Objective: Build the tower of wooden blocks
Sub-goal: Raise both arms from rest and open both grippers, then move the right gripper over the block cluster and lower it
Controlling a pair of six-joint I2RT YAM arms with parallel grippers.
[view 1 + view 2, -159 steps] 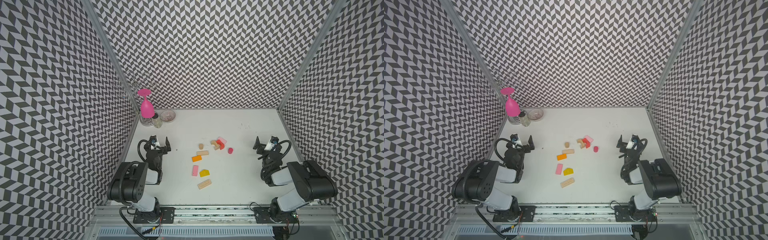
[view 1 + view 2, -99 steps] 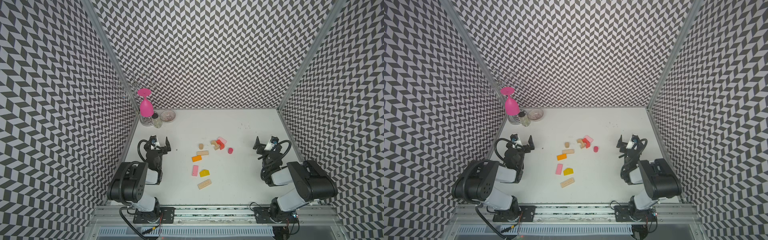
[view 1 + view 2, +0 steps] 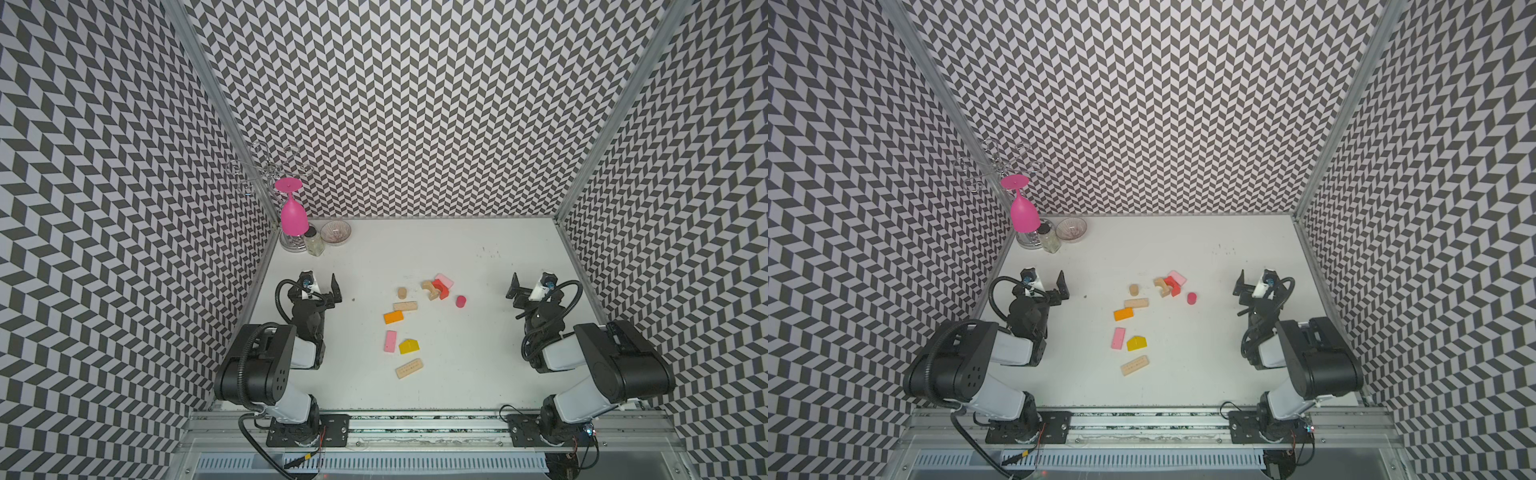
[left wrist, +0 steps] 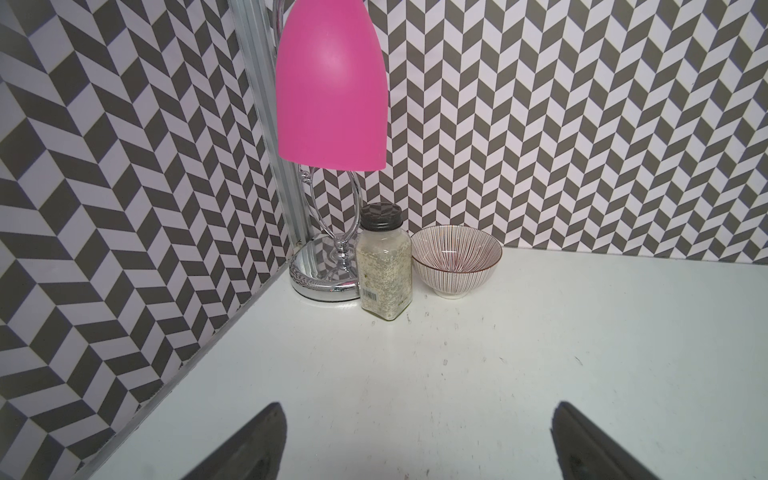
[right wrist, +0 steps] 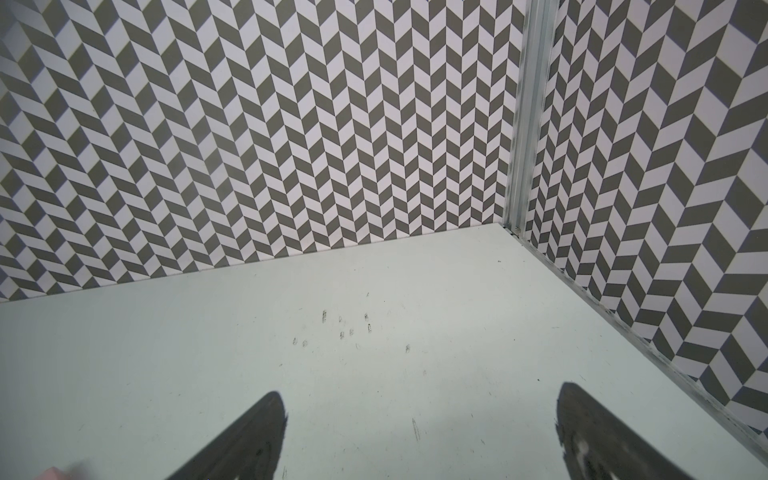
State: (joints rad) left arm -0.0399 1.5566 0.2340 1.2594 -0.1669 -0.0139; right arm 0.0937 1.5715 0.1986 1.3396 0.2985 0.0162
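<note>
Smooth painted and bare wood blocks [image 3: 393,317], loose; left hand [image 3: 321,285], right hand [image 3: 531,285] spread.

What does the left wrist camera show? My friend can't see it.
A pink cup hangs upside down from a shiny stand in the corner, beside a spice jar and a striped bowl. The open left gripper holds nothing.

The wood blocks [image 3: 1136,343] lie scattered and unstacked at the centre of both top views. At the group's upper right a tan arch [image 3: 430,289], a red piece [image 3: 441,287] and a pale pink block [image 3: 444,280] touch, with a red cylinder [image 3: 460,301] near them. To the left a tan cylinder [image 3: 401,292] sits above a tan bar [image 3: 405,306] and an orange block [image 3: 393,317]. Lower, a pink bar [image 3: 390,341] lies beside the yellow house-shaped block [image 3: 409,346], and a dotted tan bar [image 3: 409,368] is lowest.
</note>
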